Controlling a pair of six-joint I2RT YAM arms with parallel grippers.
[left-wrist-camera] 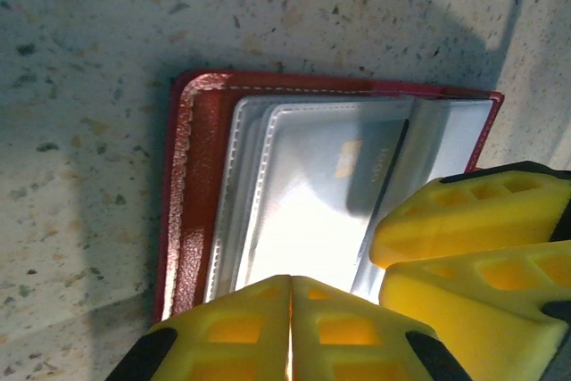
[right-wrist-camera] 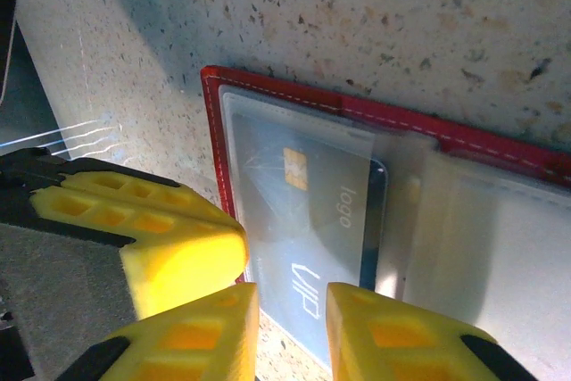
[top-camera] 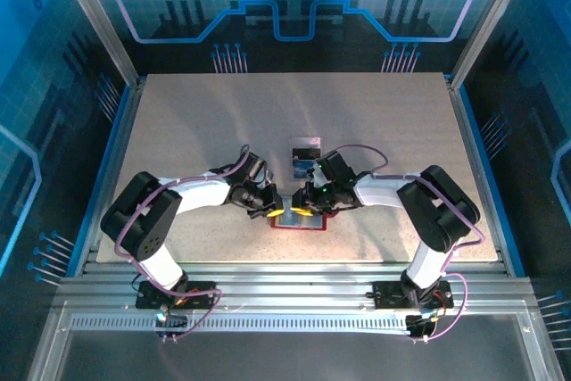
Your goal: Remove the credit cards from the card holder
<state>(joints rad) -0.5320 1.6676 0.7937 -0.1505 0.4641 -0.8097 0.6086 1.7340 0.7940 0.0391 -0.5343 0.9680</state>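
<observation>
2 grippers met at the open card holder (right-wrist-camera: 212, 131): left gripper (left-wrist-camera: 290, 290) pressed together, right gripper (right-wrist-camera: 292, 310) slightly apart astride the dark card (right-wrist-camera: 330, 220), which next needed pinching and sliding out.

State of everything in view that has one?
card holder: open, flat on the table
credit card: inside the holder, not yet out
left gripper: jaws shut, at the holder's edge
right gripper: jaws open, at the card's end

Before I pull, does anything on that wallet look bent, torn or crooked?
Nothing stands out. The card holder lies open on the table, and the dark card sits straight inside its clear pocket, no visible damage.
</observation>
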